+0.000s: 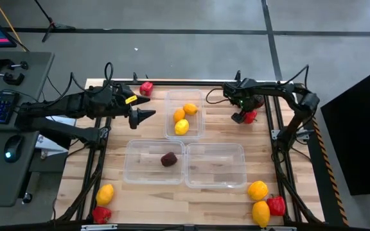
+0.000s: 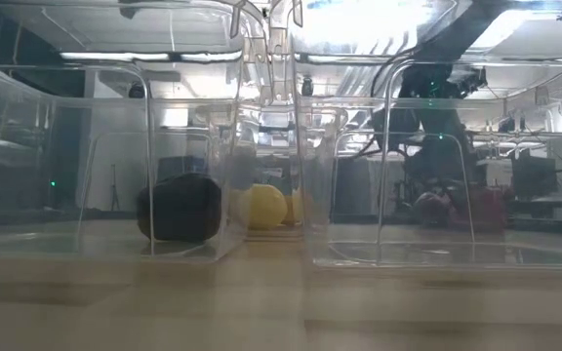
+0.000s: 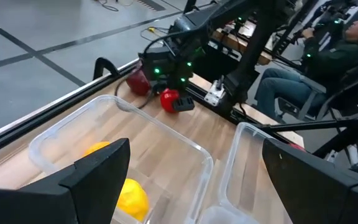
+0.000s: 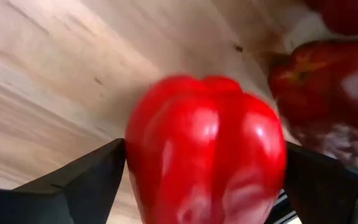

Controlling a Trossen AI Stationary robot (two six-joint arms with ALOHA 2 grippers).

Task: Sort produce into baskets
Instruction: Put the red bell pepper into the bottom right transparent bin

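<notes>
Wooden tabletop (image 1: 172,192) is sitting on a grey concrete floor, desk with keyboard off to the left side, a seated person showing beyond the table in the left wrist view.

Right gripper (image 1: 244,117) is down at the far right edge of the table, fingers closing around a red bell pepper (image 4: 207,149); the pepper is filling the gap between both fingers, so I'm reading it as gripped or just about gripped. Left gripper (image 1: 148,115) is hovering just beside the far basket (image 1: 170,96), fingers spread wide, holding nothing.

Risks, my judgement: the pepper is glossy and lobed, so it may be slipping or rotating out as the arm is lifting. A dark maroon fruit (image 4: 325,93) is lying right beside it and could get nudged off the table edge. The route to the empty basket (image 1: 239,151) is passing the basket walls; a low carry could be clipping a rim and shifting the tub. The left arm is sitting close to the centre, so crossing paths is possible.

Produce now: lemons and orange citrus (image 1: 184,119) are lying in the far basket, one maroon fruit (image 1: 168,159) in the near-left basket (image 1: 133,173), the near-right one empty. Loose pieces are waiting at both near corners (image 1: 265,202) and one red pepper (image 1: 146,88) at the far edge.
</notes>
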